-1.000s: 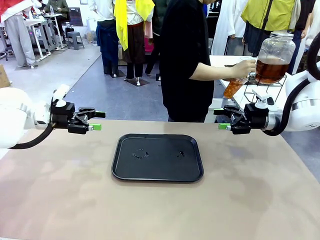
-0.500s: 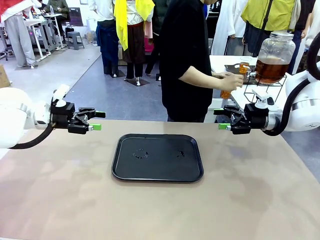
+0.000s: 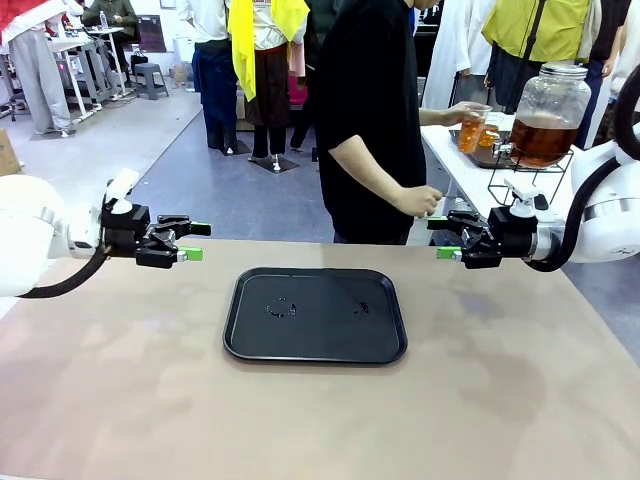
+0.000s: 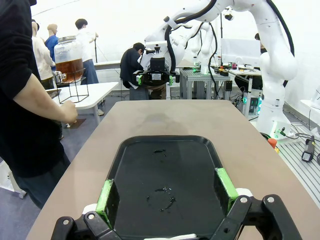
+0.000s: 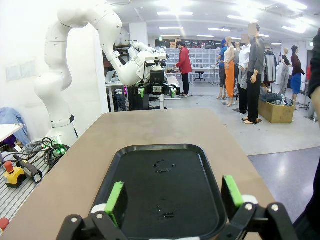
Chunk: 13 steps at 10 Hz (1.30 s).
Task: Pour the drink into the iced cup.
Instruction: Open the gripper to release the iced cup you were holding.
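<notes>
Between the two pincers, the black tray (image 3: 315, 314) is showing a glossy plastic face that is catching pale reflections and a few wet smears, while the tan table (image 3: 120, 400) beneath them is looking matt and smooth. Behind the right gripper (image 3: 441, 238), the glass jar (image 3: 549, 112) is gleaming clear over its amber drink (image 3: 540, 140) and sitting on a thin black wire stand (image 3: 530, 182). Both grippers, the left gripper (image 3: 197, 241) included, are showing matt black bodies with green rubbery-looking pads.

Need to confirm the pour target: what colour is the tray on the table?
Glossy black rectangular tray, seen best in the front view.
</notes>
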Each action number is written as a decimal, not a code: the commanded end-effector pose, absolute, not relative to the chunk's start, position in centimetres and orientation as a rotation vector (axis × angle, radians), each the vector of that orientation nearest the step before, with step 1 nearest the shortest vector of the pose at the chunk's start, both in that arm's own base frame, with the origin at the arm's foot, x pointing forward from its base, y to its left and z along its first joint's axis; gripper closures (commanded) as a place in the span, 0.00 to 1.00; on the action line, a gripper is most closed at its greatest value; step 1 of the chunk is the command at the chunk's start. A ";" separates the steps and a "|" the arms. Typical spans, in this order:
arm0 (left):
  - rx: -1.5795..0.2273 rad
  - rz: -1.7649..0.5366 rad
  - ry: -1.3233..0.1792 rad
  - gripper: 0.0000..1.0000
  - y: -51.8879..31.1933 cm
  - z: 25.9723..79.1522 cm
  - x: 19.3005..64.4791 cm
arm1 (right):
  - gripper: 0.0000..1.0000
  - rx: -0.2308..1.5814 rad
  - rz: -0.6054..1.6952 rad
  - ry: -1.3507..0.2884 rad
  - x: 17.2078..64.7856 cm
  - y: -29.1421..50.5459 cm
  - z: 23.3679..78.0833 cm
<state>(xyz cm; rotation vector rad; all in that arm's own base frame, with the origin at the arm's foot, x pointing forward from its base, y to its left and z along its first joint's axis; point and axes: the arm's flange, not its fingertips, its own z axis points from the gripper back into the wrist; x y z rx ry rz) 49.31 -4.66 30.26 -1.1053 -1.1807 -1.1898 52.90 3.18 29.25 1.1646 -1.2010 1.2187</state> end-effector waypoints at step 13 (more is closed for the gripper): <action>-1.096 -1.175 -1.191 0.00 -4.9 30.4 49.4 | 0.00 1.161 1.222 -1.193 53.3 3.4 29.6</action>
